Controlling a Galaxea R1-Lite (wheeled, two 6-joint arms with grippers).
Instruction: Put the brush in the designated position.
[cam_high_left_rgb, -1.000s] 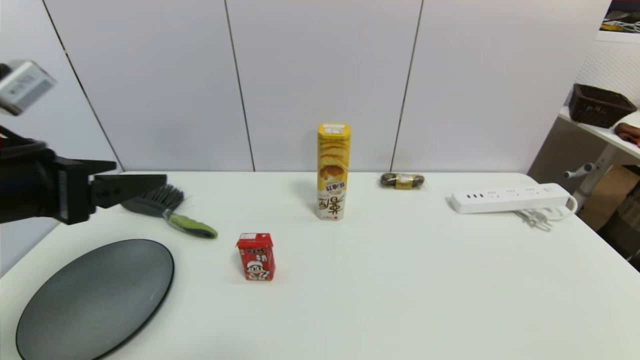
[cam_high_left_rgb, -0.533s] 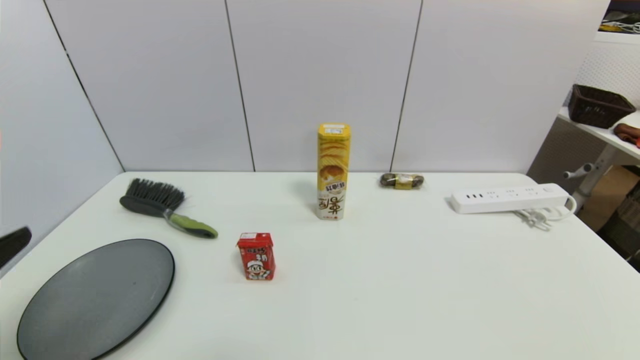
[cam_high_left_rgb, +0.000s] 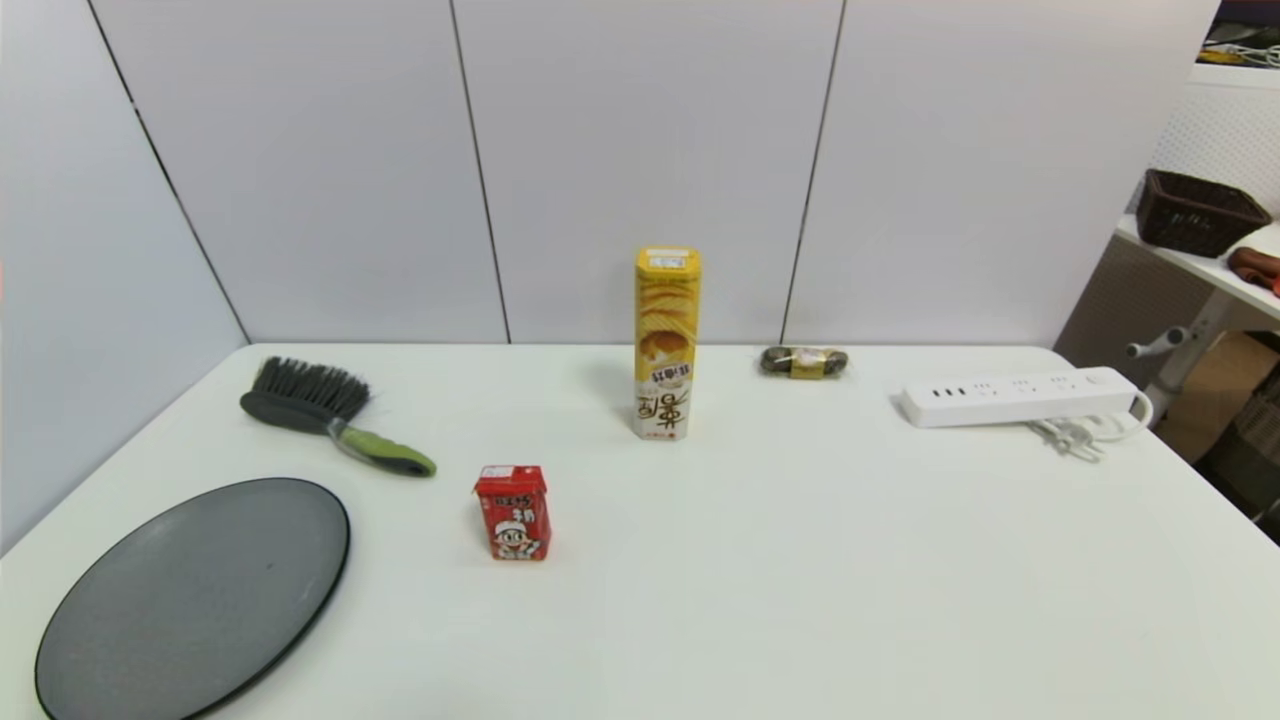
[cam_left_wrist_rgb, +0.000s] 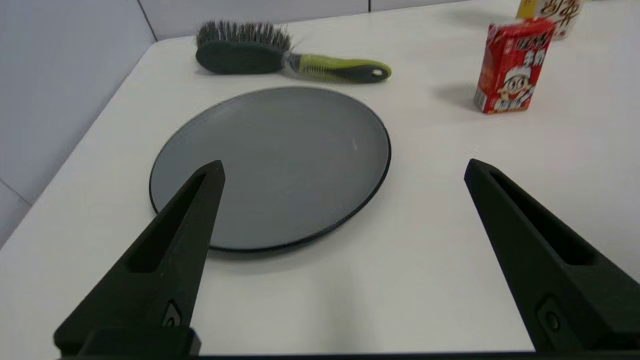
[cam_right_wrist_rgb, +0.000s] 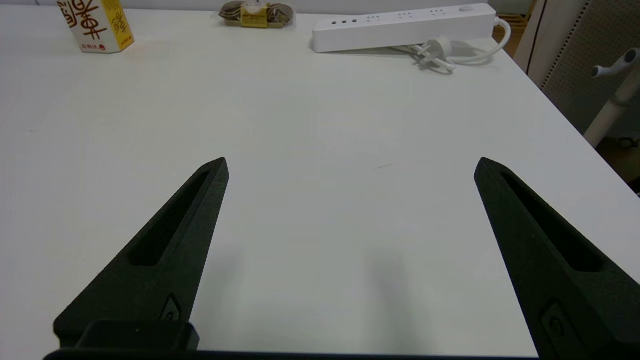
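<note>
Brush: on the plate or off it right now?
Off. The brush lies flat on the table, beyond the empty grey plate, not touching it.

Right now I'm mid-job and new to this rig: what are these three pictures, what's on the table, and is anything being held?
The robot has two arms, each ending in a two-fingered gripper. The wide picture comes from its head, looking down at the white table; neither arm shows in it. The other two come from cameras on the wrists, and the black prongs are each arm's own fingers. The left gripper and the right gripper are both open and hold nothing. On the table lie the brush, green handle toward the red drink carton, and beside it a dark round plate. Farther back stand a tall yellow snack box, a wrapped bundle of brown cord and a white power strip.
</note>
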